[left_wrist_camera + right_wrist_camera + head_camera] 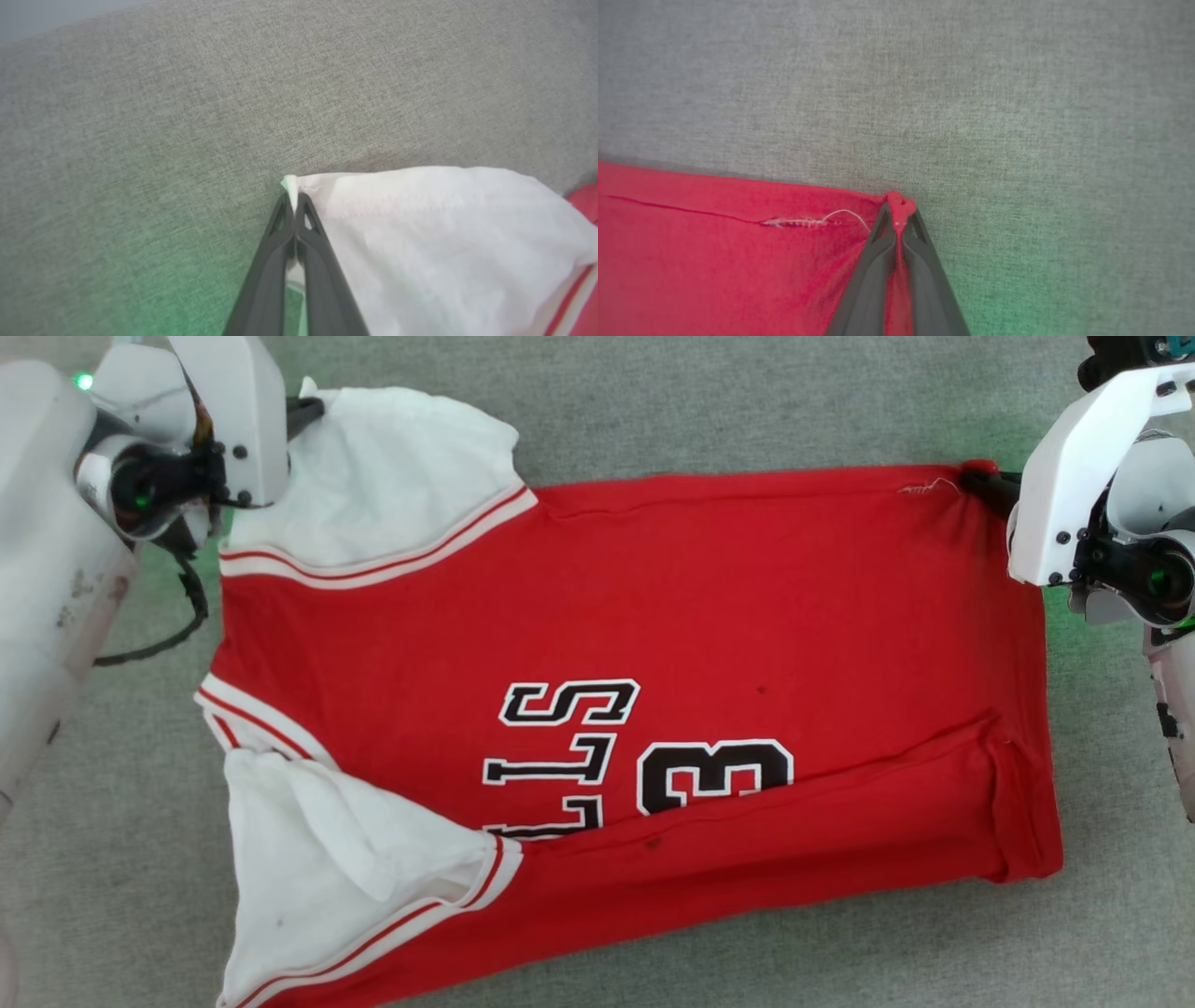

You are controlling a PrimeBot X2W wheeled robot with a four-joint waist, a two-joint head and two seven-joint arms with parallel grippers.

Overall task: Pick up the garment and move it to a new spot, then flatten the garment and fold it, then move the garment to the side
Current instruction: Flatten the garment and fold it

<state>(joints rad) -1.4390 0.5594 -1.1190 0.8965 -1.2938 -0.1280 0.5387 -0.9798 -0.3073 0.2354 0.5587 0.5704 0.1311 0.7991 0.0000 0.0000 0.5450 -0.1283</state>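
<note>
The garment [728, 597] lies sideways across the middle of the grey cloth surface [653, 401], collar end toward 9 o'clock and hem toward 3 o'clock in the head view, with its near long edge already turned up as a folded strip [794, 840]. The left gripper [294, 205], at about 10 o'clock, has its fingers pressed together on only the very tip of the far white sleeve [420, 224]. The right gripper [899, 224], at about 2 o'clock, pinches the far hem corner [901, 203] just as narrowly. Either nub could likely slip free if the arms pull apart or lift unevenly. The sleeve is a weak handle (it would probably stretch and trail rather than carry the shoulder line), so the far edge may come over crooked. A loose thread [840, 215] sits just beside the right pinch, and strain there might open that seam further or catch a finger. Dragging the cloth could also disturb the folded strip. That strip covers the lower part of the black lettering [644, 756], the near sleeve [327, 840] is cut off at 7 o'clock, and I cannot tell how many layers each pinch holds.
</note>
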